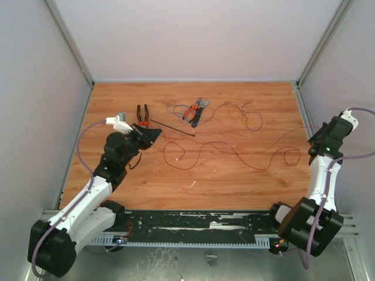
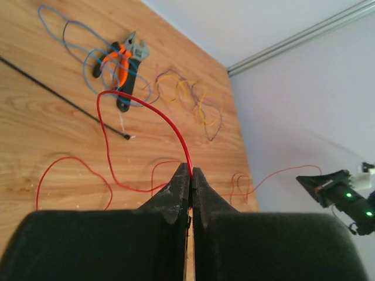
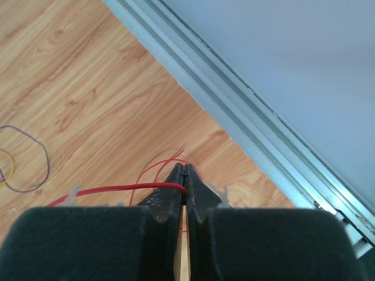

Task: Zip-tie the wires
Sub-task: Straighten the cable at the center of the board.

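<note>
Left gripper (image 2: 191, 171) and right gripper (image 3: 184, 171) each clamp the wires (image 2: 176, 132) (a red strand), jaws closed.

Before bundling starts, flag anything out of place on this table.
The blue wire tangles over the orange-handled pliers and could snag. The red wire sprawls loose, pinched by the left tool and right tool; the zip tie lies untouched.

Looked down from high behind the arm bases over the whole table (image 1: 234, 175). Rode low on the left wrist, faced past the left gripper (image 2: 191, 171) toward the far right corner. Sat close behind the right gripper (image 3: 184, 168), facing the right-hand rail (image 3: 246, 117). Shared the wires (image 2: 146, 106) across all three.
</note>
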### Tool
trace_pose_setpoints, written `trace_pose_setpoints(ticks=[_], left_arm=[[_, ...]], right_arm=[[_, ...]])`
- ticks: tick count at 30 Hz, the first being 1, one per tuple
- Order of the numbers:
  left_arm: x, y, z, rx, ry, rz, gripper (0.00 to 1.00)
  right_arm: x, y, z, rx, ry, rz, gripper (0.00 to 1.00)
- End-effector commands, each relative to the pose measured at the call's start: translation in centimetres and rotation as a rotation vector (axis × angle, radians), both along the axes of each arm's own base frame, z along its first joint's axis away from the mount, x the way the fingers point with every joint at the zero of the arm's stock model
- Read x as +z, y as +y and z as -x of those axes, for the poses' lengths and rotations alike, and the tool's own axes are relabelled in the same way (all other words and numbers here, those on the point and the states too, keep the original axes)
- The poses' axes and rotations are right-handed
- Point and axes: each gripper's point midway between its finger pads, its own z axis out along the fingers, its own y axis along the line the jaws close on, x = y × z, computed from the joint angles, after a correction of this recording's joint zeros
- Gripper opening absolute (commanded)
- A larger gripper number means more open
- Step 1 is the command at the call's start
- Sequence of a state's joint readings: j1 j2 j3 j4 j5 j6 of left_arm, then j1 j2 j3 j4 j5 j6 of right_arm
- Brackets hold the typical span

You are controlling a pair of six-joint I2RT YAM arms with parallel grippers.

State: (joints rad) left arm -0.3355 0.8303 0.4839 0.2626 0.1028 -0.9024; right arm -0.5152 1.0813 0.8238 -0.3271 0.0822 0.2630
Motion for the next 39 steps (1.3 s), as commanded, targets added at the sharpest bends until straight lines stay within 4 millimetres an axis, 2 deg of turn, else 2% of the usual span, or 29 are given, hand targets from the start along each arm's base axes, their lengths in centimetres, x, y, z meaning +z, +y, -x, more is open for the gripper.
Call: trace_pose_setpoints(ticks=[1, 6, 12, 14, 17, 22, 28, 35, 39], left_arm=[[-1.2, -0.2, -1.0, 0.068, -0.017, -0.041, 0.00], [-3.3, -0.6, -1.3, 0.104, 0.014, -0.094, 0.00], [-5.3, -0.5, -1.5, 0.121, 0.045, -0.132, 0.00], [-5.9, -0.8, -1.3, 0.110, 0.052, -0.134, 0.00], [-8.3, -1.6, -0.8, 0.083, 0.095, -0.160, 0.00], [-10.3, -2.2, 0.2, 0.075, 0.126, -0.176, 0.01], [-12.8, -1.6, 1.4, 0.085, 0.178, -0.183, 0.17], [-15.7, -1.3, 3.2, 0.082, 0.247, -0.167, 0.44], [-15.9, -1.0, 3.3, 0.093, 0.250, -0.170, 0.51]], right_arm=[[0.3, -1.9, 0.2, -0.075, -0.056, -0.007, 0.00], [-0.5, -3.0, -0.3, -0.097, -0.069, -0.036, 0.00], [-2.2, -3.2, -0.7, -0.105, -0.047, -0.063, 0.00], [-2.9, -3.4, -0.5, -0.116, -0.038, -0.062, 0.00], [-4.3, -3.5, -0.4, -0.126, -0.011, -0.073, 0.00], [-6.2, -3.4, -0.1, -0.145, 0.006, -0.096, 0.00], [-7.2, -3.4, 0.1, -0.162, 0.024, -0.111, 0.00], [-6.1, -3.3, 0.0, -0.163, -0.009, -0.109, 0.24], [-5.2, -3.4, -0.1, -0.157, -0.010, -0.099, 0.35]])
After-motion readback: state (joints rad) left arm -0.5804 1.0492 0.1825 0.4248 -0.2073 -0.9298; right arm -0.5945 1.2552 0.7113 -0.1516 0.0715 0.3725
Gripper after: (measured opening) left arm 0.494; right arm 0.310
